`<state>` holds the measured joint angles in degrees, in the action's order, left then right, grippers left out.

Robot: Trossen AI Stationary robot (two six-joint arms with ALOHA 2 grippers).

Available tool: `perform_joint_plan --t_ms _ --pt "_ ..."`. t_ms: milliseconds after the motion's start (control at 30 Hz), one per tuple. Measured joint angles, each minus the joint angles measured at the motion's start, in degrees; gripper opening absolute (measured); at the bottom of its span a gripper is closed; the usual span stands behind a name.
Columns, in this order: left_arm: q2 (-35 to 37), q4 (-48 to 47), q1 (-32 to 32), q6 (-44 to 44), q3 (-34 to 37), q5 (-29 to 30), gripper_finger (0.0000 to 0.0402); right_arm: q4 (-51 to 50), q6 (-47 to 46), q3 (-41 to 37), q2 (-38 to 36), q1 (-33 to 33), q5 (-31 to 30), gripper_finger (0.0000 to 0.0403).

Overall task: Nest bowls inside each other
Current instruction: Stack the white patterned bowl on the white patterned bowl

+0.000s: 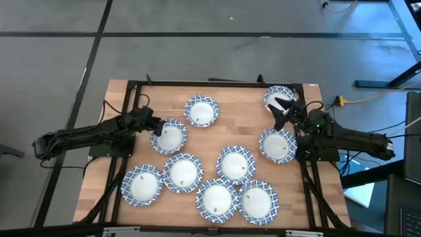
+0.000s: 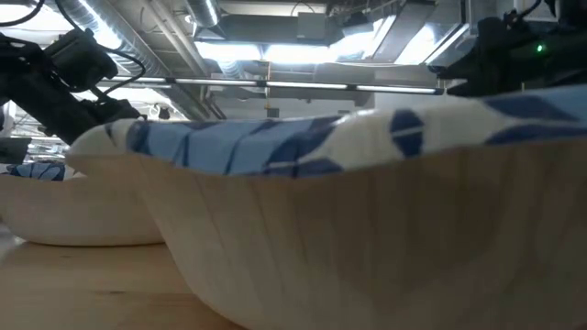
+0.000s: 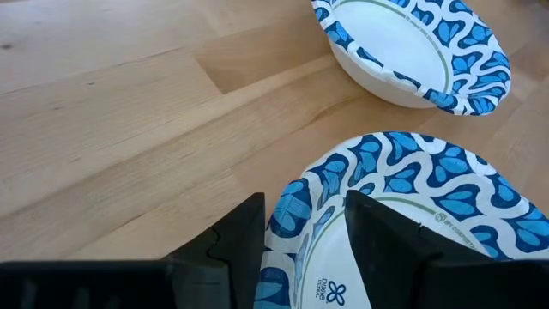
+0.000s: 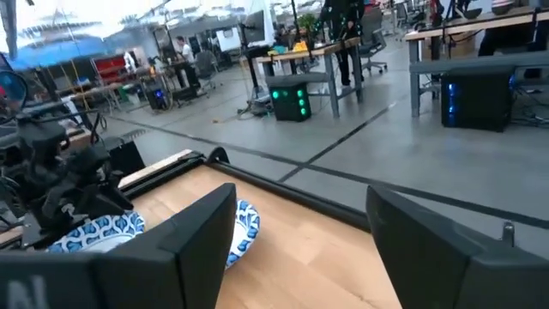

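Seen from above, nine bowls lie on the wooden table [image 1: 115,95]. The left gripper [image 1: 154,125], reaching in from the left edge of the frame, sits at the rim of the left-centre bowl [image 1: 169,136]; the left wrist view shows its two fingers [image 3: 232,240] straddling that bowl's patterned rim, one outside the wall and one inside, not yet closed on the rim. Just up and to the right of it lies the upper-centre bowl [image 1: 201,110]. The right gripper [image 1: 281,110], coming from the right edge, hovers with its fingers spread wide and nothing between them, over the near edge of the upper-right bowl [image 1: 276,96]. Just below it lies the right-hand bowl [image 1: 277,145]. The other five bowls crowd the lower centre of the frame: the lower-left bowl [image 1: 141,185], its neighbour [image 1: 182,172], the middle bowl [image 1: 236,163], the bottom-centre bowl [image 1: 216,199] and the bottom-right bowl [image 1: 258,202], several with rims touching.
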<state>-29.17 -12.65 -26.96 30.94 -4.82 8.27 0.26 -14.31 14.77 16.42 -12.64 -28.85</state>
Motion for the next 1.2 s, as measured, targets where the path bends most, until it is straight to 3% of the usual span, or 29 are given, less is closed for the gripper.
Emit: perform_joint_plan --t_ms 167,433,567,700,800,967,1200 --pt "0.0 3.5 0.0 0.3 0.1 0.0 0.0157 -11.7 1.1 8.5 2.5 0.0 0.2 0.0261" --pt "0.0 10.8 0.0 -2.2 0.1 0.4 0.0157 -26.8 -0.7 21.8 14.8 0.0 0.0 0.0261" --pt "0.0 11.4 0.0 -3.0 0.1 0.9 0.0157 -34.9 -6.5 27.0 23.1 -0.1 -0.8 0.0261" --pt "0.0 11.4 0.0 -3.0 0.1 1.5 0.0157 -48.3 -19.4 31.6 31.5 -2.1 -4.9 0.0261" --pt "0.0 11.4 0.0 -3.1 0.1 1.6 0.0157 -55.9 -22.1 33.4 36.7 -4.1 -4.4 0.0261" --pt "0.0 11.4 0.0 -3.1 0.1 1.7 0.0157 -57.2 -23.2 33.7 42.7 -6.9 0.2 0.0261" --pt "0.0 11.4 0.0 -3.0 0.0 1.7 0.0157 -57.4 -23.2 33.7 49.3 -11.4 1.7 0.0261"
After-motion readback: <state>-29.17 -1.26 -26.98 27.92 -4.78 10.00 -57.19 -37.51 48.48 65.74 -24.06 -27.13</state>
